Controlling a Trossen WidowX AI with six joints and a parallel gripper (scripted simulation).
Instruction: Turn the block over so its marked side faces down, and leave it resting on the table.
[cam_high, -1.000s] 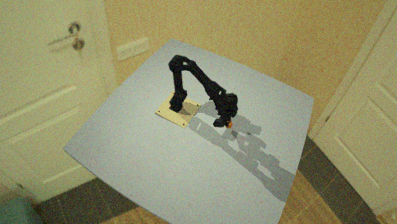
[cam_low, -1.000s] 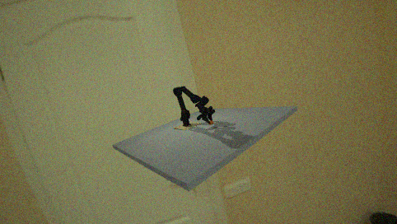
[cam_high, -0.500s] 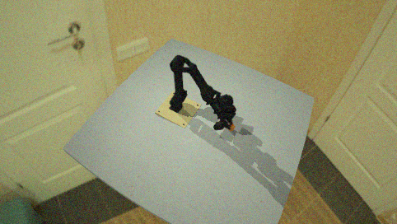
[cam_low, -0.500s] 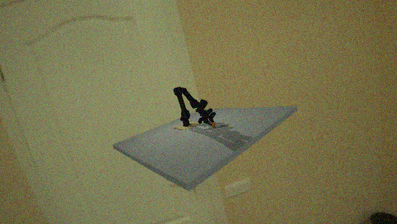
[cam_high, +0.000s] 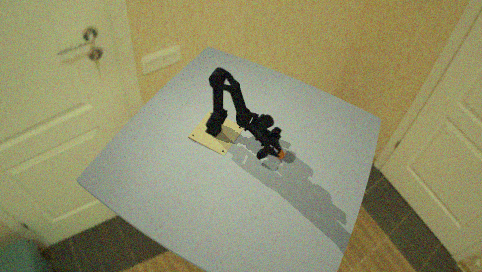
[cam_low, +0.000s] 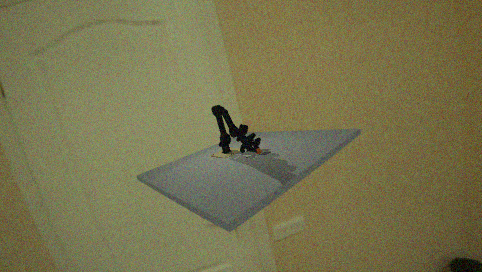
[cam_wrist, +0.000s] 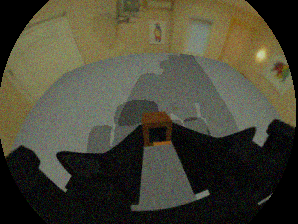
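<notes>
The block (cam_wrist: 156, 128), small and orange-brown with a dark patch on the face turned toward the wrist camera, sits clamped between the tips of the gripper (cam_wrist: 157, 137), pinched from two opposite sides with its far end poking out beyond the fingers. From above it shows only as a speck of orange (cam_high: 281, 154) at the end of the arm, roughly mid-desk and somewhat toward the right edge, just beyond the tan base plate (cam_high: 205, 136). It hangs low over the grey table (cam_high: 165, 200); whether it touches the surface cannot be told from these views. It reads as a stiff, light piece with flat faces, unlikely to deform or break, though smooth sides could let it slip or twist in a light pinch. Flat opposite sides are the sensible place to hold it, as here, leaving the marked face free to be rolled downward. Which way that face points now is unclear
</notes>
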